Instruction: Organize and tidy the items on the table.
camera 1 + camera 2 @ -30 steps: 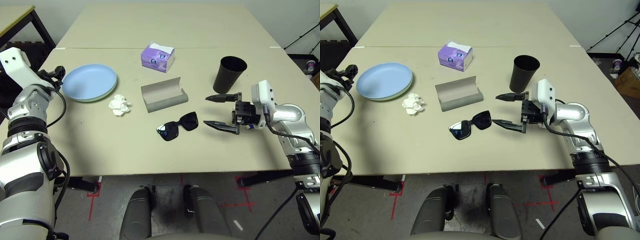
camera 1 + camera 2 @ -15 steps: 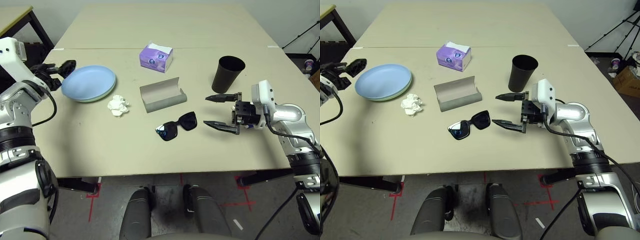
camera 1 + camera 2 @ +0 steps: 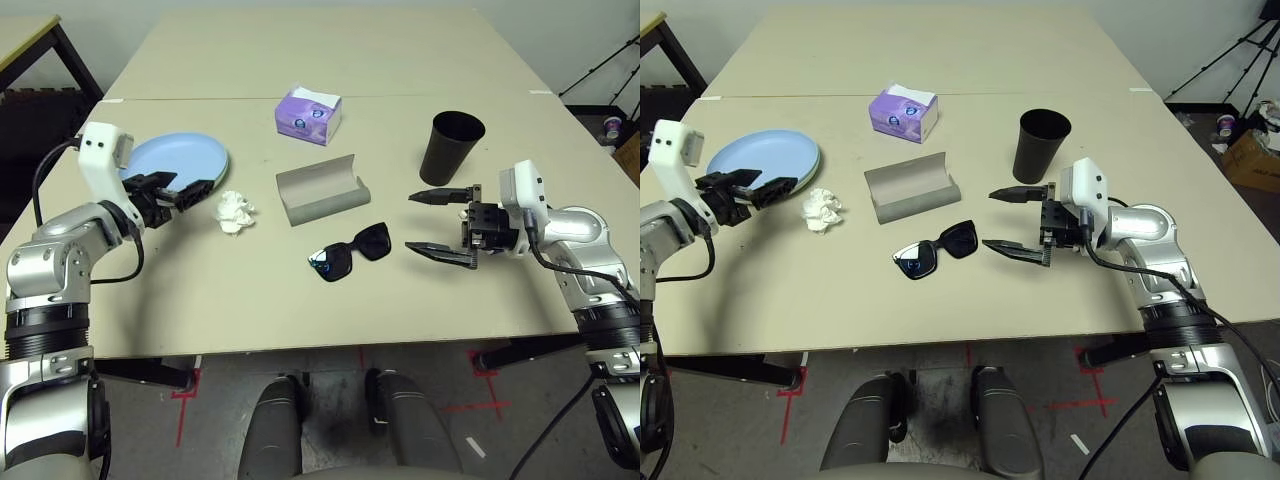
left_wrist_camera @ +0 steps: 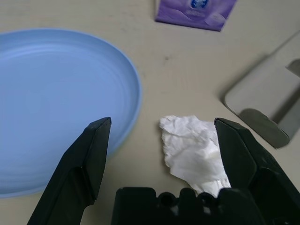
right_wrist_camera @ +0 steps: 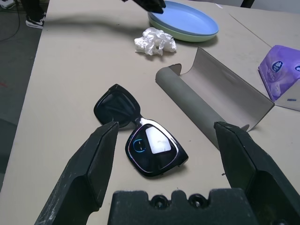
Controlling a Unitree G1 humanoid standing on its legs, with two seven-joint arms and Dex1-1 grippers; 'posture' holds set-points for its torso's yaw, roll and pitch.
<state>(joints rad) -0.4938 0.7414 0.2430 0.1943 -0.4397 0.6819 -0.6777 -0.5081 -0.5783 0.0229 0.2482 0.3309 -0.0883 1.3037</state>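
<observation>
Beige table [image 3: 300, 290], scattered items, grey floor [image 3: 330, 375]

green plate [image 3: 196, 187]: mostly hidden under blue plate [image 3: 185, 160] | tissue box [image 4: 194, 11]: cut by edge

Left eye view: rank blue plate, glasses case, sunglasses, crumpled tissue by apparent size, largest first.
1. blue plate, though the left gripper covers part of it
2. glasses case
3. sunglasses, close to the case in length but thinner
4. crumpled tissue

The plate lies a little farther from the camera, so its lead is if anything understated.
</observation>
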